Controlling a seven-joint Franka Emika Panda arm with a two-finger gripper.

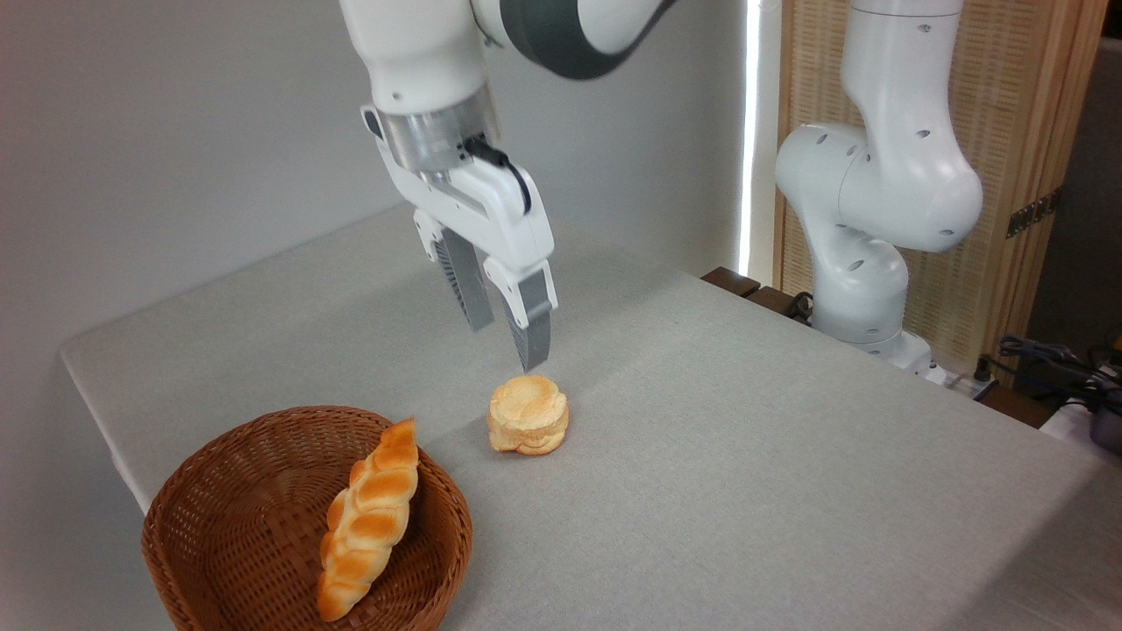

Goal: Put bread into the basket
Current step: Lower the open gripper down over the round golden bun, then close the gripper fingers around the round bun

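Nearest, the basket (219, 526) holds a braided loaf (368, 521) leaning on its right rim. Beyond it, the bread (529, 414) sits on the grey bench (745, 456), just right of the basket. The tool (508, 342) hangs just above the bread, fingers widely parted, empty.

Basket (219, 491) cut off at the bottom edge, near rim out of frame. Lower tip of the braided loaf (364, 526) close to that edge. Arm (491, 53) cropped at the top. Cables (1052, 359) at far right a blurry tangle, running out of frame.
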